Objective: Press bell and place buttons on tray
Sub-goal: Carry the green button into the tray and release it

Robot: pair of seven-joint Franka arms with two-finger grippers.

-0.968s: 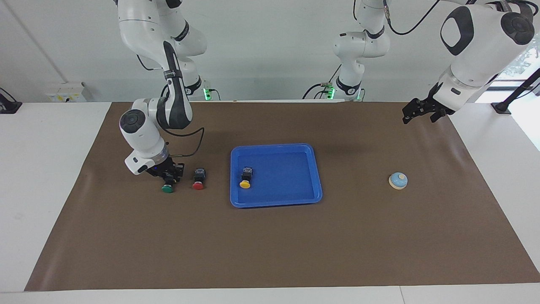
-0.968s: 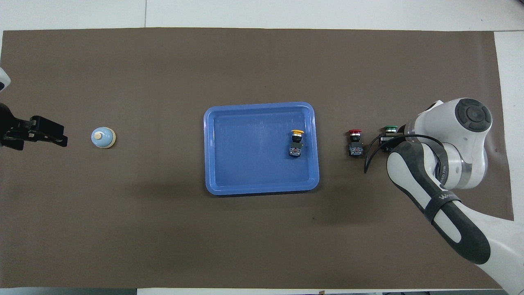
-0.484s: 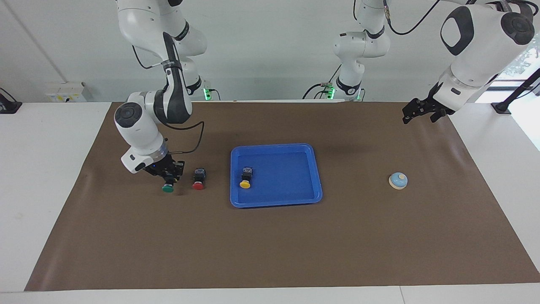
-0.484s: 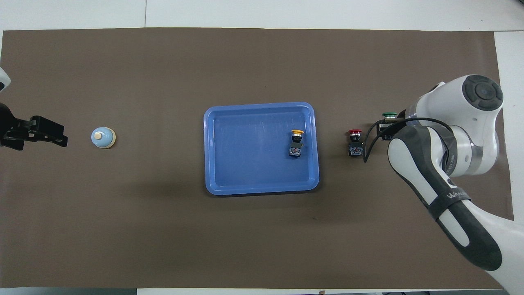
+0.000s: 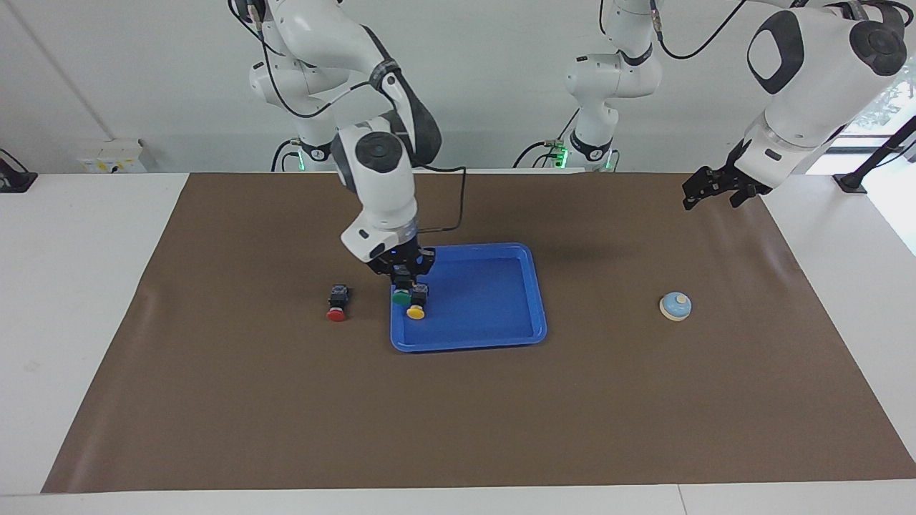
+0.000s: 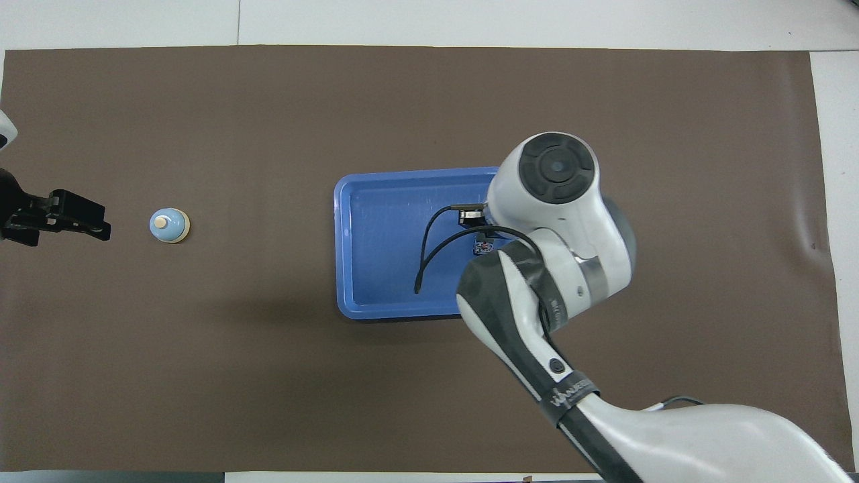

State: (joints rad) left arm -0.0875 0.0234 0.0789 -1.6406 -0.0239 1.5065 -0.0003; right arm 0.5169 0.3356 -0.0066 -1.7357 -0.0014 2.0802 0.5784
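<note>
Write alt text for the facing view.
The right claw, shut on a green button, hangs over the blue tray's edge beside a yellow button lying in it. A red button and a small bell sit on the brown mat; the left claw waits open.

The only writing is small white lettering on a dark band (image 6: 572, 396) around the right arm (image 6: 537, 315) in the overhead view, too small to read.

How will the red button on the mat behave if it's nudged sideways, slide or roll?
The red button lies on its side, blocky body toward the robots, so it will probably slide or pivot rather than roll. Its round cap rests on the mat, so it may swing about that end. It looks rigid.
</note>
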